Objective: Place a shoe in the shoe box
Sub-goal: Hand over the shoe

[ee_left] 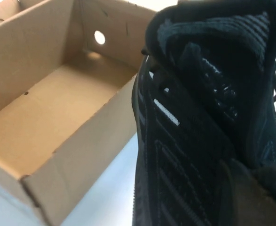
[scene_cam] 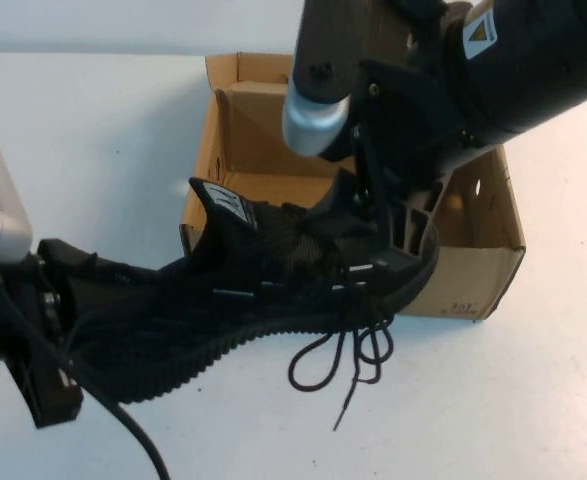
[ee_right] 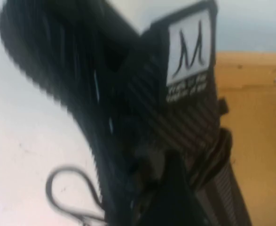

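The black lace-up shoe (scene_cam: 273,280) hangs in the air, tilted, at the near left corner of the brown cardboard shoe box (scene_cam: 483,230). Its white-marked tongue label (scene_cam: 223,208) points up and its laces (scene_cam: 343,355) dangle. My left gripper (scene_cam: 83,290) is shut on the heel end. My right gripper (scene_cam: 398,240) is closing on the front part by the laces. The left wrist view shows the shoe's side (ee_left: 199,117) next to the open box (ee_left: 58,108). The right wrist view shows the shoe (ee_right: 81,70), the tongue label (ee_right: 189,52) and the box (ee_right: 255,117).
The white table (scene_cam: 103,130) lies all round the box. The box's flaps (scene_cam: 248,70) stand upright at the back, and a round hole (ee_left: 99,37) shows in its wall. The right arm (scene_cam: 513,60) reaches over the box from the upper right.
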Controlling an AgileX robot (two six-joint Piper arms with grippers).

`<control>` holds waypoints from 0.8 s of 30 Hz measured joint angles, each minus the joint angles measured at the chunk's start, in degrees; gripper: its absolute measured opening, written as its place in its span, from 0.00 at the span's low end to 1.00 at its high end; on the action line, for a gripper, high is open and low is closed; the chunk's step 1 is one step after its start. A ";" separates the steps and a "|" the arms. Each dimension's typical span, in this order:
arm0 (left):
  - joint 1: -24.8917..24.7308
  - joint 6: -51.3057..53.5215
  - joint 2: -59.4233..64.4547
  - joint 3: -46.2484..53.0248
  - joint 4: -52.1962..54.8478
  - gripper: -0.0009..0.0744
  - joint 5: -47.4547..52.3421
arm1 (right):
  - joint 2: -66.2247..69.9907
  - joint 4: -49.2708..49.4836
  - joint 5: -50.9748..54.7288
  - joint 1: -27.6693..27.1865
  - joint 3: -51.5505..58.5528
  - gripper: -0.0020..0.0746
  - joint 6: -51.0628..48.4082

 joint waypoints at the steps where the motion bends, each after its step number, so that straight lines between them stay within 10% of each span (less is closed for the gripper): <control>1: 0.00 -0.66 0.25 -1.45 1.61 0.04 0.50 | 0.24 -0.28 0.42 0.00 0.00 0.62 -0.14; 24: 0.00 -6.10 13.62 -21.16 14.64 0.04 11.50 | 10.82 9.12 5.47 -4.90 -12.63 0.62 -1.59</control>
